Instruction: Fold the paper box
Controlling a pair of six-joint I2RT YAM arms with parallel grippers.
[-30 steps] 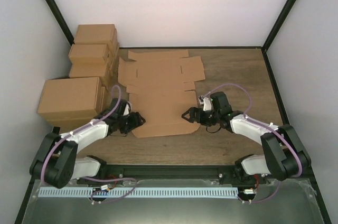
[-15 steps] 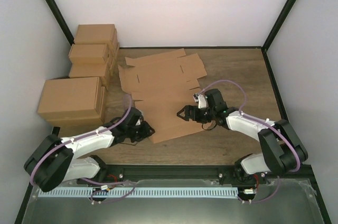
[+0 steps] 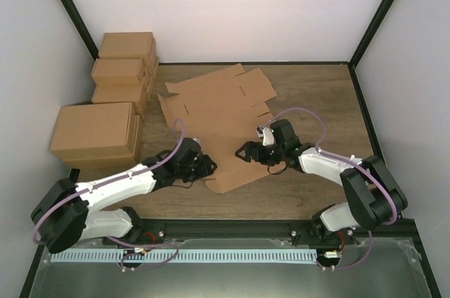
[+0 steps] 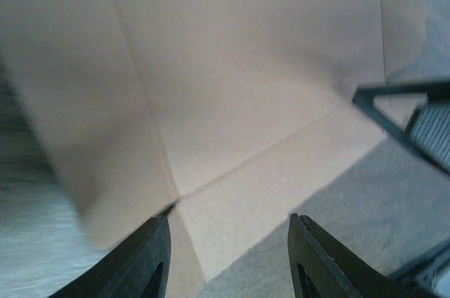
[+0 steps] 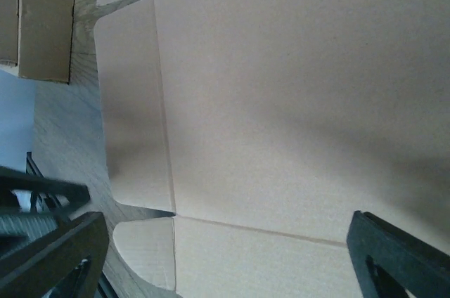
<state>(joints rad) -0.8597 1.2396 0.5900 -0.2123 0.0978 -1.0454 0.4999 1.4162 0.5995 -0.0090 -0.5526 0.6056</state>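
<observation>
The box (image 3: 211, 112) lay flat. The left gripper (image 3: 209, 166), half open, and right gripper (image 3: 242, 154), wide open, flanked its near panel empty, probably to raise it.

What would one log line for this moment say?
paper box: flat, unfolded | left gripper: open, at near-left corner | right gripper: open, over near panel

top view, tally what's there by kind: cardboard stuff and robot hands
flat paper box: 1
closed cartons: at least 4
robot hands: 2, left hand and right hand
total: at least 7
</observation>
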